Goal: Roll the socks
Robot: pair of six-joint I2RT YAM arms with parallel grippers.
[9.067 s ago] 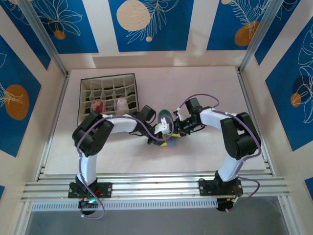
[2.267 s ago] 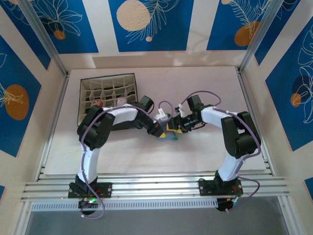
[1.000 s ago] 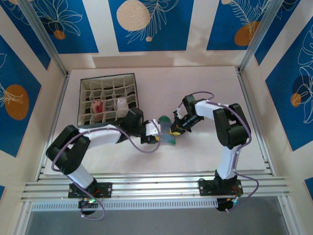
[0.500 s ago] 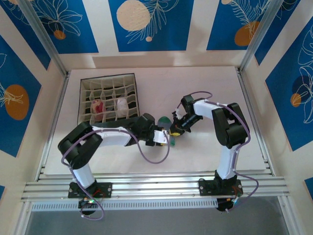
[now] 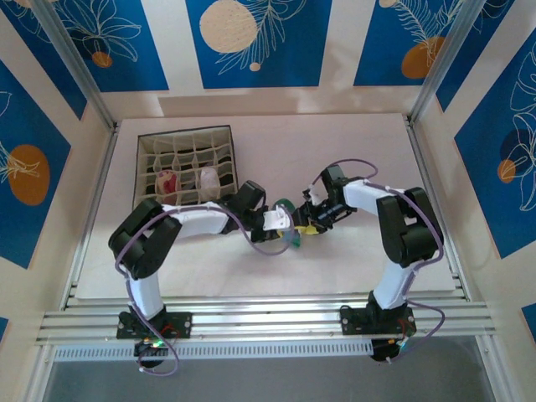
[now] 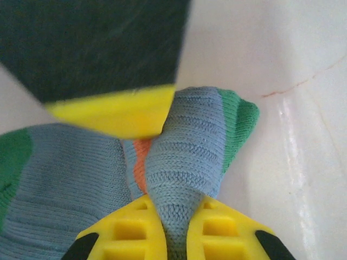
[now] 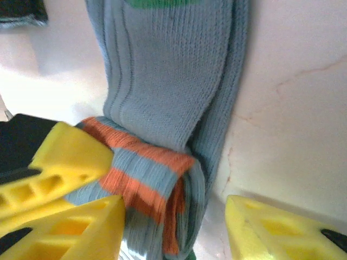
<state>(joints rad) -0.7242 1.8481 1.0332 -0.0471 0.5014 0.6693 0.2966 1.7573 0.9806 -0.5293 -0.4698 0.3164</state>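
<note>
**Pale surface, one sock between two pincers**

Blue panels with white leaf drawings wall in a pale surface (image 5: 360, 151). Toward its far left corner sits a divider box (image 5: 184, 131). A rolled peach sock (image 5: 168, 181) with maroon and a rolled white sock (image 5: 207, 178) stand with an empty cell between them near the box's near edge.

Near the middle of the surface lies the grey-blue sock (image 6: 184, 162), and both arms reach in to it from either side. The left pincer (image 6: 176, 212) is closed tight on a raised fold of the sock, with blue knit squeezed between its yellow fingers (image 6: 133, 233). The green toe pokes out just beyond the fold, and a sliver of orange cuff shows beside it.

In the right wrist view the sock runs away from the camera, with its orange-striped cuff (image 7: 146, 179) folded back on itself. The right pincer (image 7: 173, 216) stands with its jaws apart. The cuff rests against one finger, bare surface separates it from the other, and nothing is clamped.
</note>
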